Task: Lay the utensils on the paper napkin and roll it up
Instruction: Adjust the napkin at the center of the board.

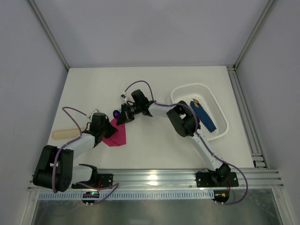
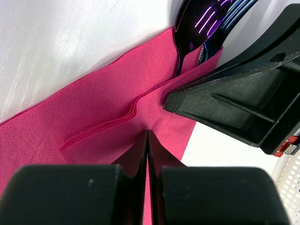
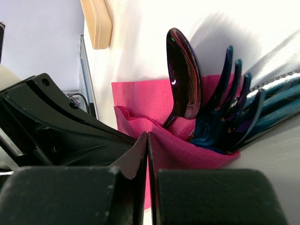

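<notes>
1. Step in hand: the roll-up. The utensils [image 1: 116, 113] lie on the paper napkin [image 1: 118, 136], left of centre on the bench [image 1: 168, 84]. A fold of the sheet is drawn over their handles, while the spoon head [image 3: 183, 70] and the fork [image 3: 213, 124] stick out beyond its edge.
2. Left tool [image 2: 147, 137]: jaws fully closed, pinching a raised ridge of the napkin between the tips.
3. Right tool [image 3: 147, 138]: jaws likewise closed on a pleat of the napkin, just beside the utensil handles. The two tools stand very close together over the same sheet.
4. Next move, as judged: the pinched edge has to be carried across the handles and turned under. Both tools should travel together so that the thin paper neither tears nor slips off the bundle.
5. Obstruction: each tool crowds the other's working space. The glossy utensils could slide out of the loose fold, which is open at the head end.
6. Surroundings: a beige stick [image 1: 65, 134] lies on the bench to the left of the napkin, apart from it. A white basket [image 1: 199, 86] at the right holds a blue strip [image 1: 205, 117]. Neither appears to lie in the path of the roll.
</notes>
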### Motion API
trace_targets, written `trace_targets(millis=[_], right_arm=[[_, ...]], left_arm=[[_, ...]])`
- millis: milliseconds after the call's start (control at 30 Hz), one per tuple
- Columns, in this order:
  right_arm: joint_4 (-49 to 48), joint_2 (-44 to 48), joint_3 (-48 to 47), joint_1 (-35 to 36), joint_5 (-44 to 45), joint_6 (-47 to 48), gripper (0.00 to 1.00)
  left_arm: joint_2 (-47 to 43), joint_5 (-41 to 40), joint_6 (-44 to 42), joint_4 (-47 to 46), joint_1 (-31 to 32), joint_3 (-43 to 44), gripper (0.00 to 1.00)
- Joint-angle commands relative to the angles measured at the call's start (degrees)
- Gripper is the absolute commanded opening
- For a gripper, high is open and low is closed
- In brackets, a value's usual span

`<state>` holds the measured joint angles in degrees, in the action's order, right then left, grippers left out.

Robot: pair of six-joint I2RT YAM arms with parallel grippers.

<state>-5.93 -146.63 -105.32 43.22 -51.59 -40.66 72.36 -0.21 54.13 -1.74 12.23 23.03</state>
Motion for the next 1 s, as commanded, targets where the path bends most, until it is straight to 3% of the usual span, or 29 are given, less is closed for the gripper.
trace_targets(millis=[0,267,567,800,967], right_arm=[[4.35,0.46,0.9,-1.12,5.89,2.7,0.04],[5.49,1.52,1.69,-2.0,5.98,3.39,0.04],[5.23,11.71,8.1,-3.06,5.37,9.11,0.04],[-1.0,17.69,19.52,-2.18,1.77,7.71,0.04],[-4.43,17.34,20.15,-0.25,-0.96,7.01,0.04]], left_arm=[[2.96,-1.12,0.01,-0.28,-0.36,-0.09,0.0],[7.62,1.61,1.68,-3.97,0.16,-0.88,0.0],[8.5,2.4,2.82,-6.26,0.87,-2.28,0.0],[9.38,2.84,3.18,-7.32,1.13,-2.55,0.0],[9.82,3.02,3.26,-7.58,1.22,-2.46,0.0]])
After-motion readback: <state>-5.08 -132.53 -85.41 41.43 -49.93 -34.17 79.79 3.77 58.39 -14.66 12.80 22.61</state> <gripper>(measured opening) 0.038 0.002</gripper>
